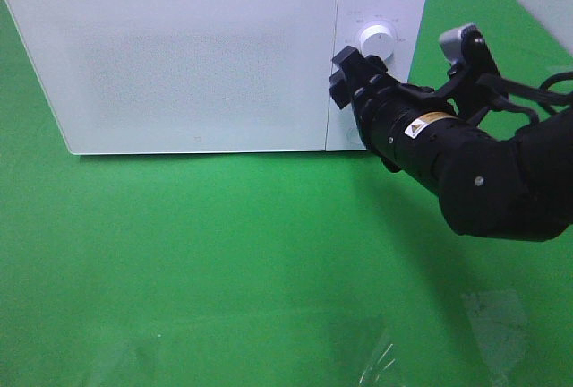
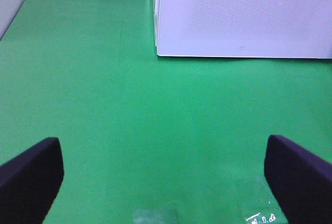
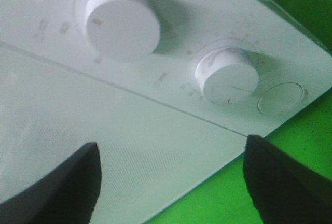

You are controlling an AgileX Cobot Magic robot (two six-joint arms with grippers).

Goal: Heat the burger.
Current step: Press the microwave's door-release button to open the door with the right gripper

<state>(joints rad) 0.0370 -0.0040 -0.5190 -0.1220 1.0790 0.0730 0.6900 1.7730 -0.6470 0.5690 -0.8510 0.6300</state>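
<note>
black right hand (image 1: 347, 78) wide open, close before white microwave's (image 1: 179, 64) control panel (image 1: 383, 2)

Yellow-orange curved band (image 1: 417, 129) on the right arm (image 1: 488, 176); markings (image 3: 65, 27) around the microwave dials (image 3: 122, 23) illegible.

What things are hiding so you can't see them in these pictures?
- Burger: in no view; the shut door of the microwave shows nothing inside.
- Lower knob: exterior high view, behind the right gripper.
- Dial markings: right wrist view, blurred.
- Left gripper: left wrist view, only fingertips inside the edges.
</note>
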